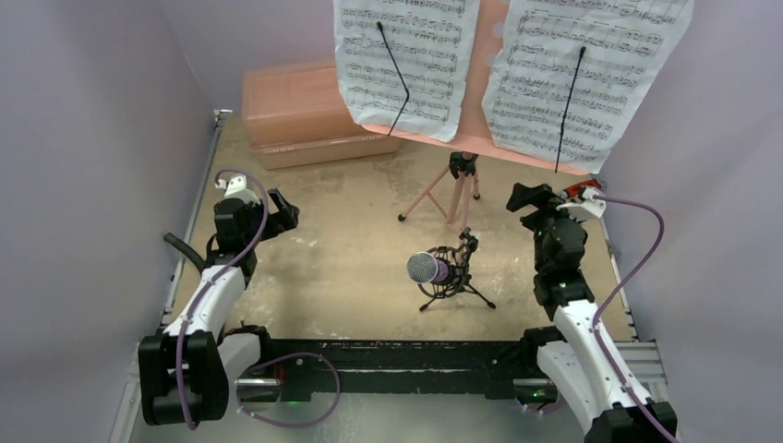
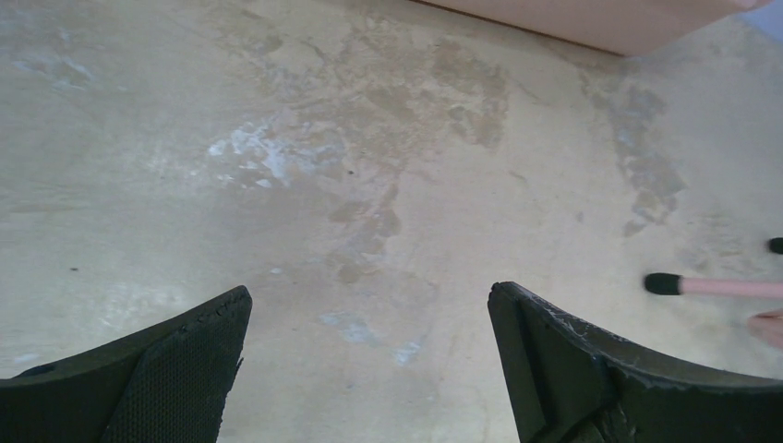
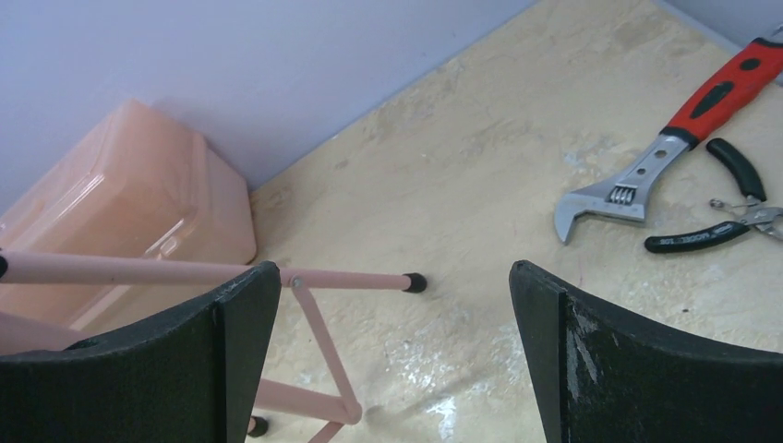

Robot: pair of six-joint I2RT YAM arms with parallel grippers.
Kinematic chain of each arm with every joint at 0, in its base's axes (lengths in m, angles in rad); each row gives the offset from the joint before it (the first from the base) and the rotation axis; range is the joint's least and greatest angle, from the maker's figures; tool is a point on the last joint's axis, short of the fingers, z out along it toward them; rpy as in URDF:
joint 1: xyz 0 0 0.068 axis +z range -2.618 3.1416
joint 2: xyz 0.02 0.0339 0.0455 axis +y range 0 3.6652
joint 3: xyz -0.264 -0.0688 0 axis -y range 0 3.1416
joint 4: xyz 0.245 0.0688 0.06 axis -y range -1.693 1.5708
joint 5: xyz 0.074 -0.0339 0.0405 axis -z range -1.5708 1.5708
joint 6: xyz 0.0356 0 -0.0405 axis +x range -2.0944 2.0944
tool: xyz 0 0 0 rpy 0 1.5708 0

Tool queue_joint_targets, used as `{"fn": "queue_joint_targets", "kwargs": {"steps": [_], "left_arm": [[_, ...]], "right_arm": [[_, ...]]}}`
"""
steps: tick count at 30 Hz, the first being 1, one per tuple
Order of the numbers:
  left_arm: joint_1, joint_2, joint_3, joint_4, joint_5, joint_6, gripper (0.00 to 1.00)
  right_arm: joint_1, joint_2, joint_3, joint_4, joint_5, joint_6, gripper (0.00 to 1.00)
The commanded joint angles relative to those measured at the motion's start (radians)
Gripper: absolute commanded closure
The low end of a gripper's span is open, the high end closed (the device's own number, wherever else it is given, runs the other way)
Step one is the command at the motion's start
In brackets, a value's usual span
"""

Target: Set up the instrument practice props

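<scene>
- We see our left gripper (image 2: 369, 293) wide open and empty, by the table (image 1: 351, 249)'s left edge.
- Our right gripper (image 3: 395, 268) is likewise open and empty, by the right edge.
- The mic (image 1: 424, 268) stands toward the near edge.

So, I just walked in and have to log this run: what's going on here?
Nothing is being handled right now. The left gripper and right gripper both hover open and empty over the table. The pink music stand stands at the back with two sheet-music pages on it. The purple microphone sits in its small black tripod mic stand in front. The props look set up.
</scene>
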Motion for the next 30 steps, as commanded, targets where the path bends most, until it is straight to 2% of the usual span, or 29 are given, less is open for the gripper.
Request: {"fn": "queue_joint_targets", "kwargs": {"steps": [1, 4, 8, 11, 14, 15, 18, 22, 24, 25, 26, 29, 30], "left_arm": [[0.010, 0.016, 0.026, 0.041, -0.086, 0.239, 0.00], [0.017, -0.002, -0.025, 0.084, -0.142, 0.322, 0.00], [0.022, 0.007, -0.150, 0.299, -0.153, 0.330, 0.00], [0.023, 0.053, -0.256, 0.561, -0.142, 0.296, 0.00], [0.023, 0.144, -0.315, 0.767, -0.161, 0.284, 0.00], [0.023, 0.175, -0.300, 0.775, -0.169, 0.294, 0.00], [0.024, 0.302, -0.288, 0.940, -0.158, 0.293, 0.00], [0.023, 0.487, -0.214, 1.078, -0.089, 0.328, 0.01], [0.023, 0.569, -0.179, 1.112, -0.035, 0.342, 0.05], [0.012, 0.577, -0.156, 1.071, 0.009, 0.379, 0.08], [-0.009, 0.578, -0.139, 1.038, -0.022, 0.398, 0.08], [-0.020, 0.583, -0.133, 1.030, -0.042, 0.403, 0.02], [-0.020, 0.581, -0.134, 1.030, -0.042, 0.403, 0.01]], "right_arm": [[-0.029, -0.020, -0.029, 0.068, 0.030, -0.021, 0.04], [-0.031, -0.046, -0.098, 0.093, 0.092, -0.091, 0.04], [-0.030, -0.039, -0.191, 0.156, 0.185, -0.279, 0.03], [-0.030, -0.022, -0.295, 0.315, 0.164, -0.436, 0.02], [-0.032, 0.035, -0.369, 0.528, 0.120, -0.470, 0.02], [-0.032, 0.068, -0.358, 0.535, 0.090, -0.481, 0.02], [-0.034, 0.200, -0.356, 0.701, 0.045, -0.513, 0.02], [-0.046, 0.424, -0.348, 0.972, 0.025, -0.488, 0.02], [-0.049, 0.536, -0.328, 1.113, 0.012, -0.494, 0.02], [-0.048, 0.591, -0.308, 1.148, 0.004, -0.504, 0.02], [-0.052, 0.646, -0.289, 1.179, -0.013, -0.501, 0.02], [-0.056, 0.855, -0.257, 1.362, -0.023, -0.530, 0.02], [-0.057, 0.878, -0.236, 1.356, -0.036, -0.549, 0.02]]}}
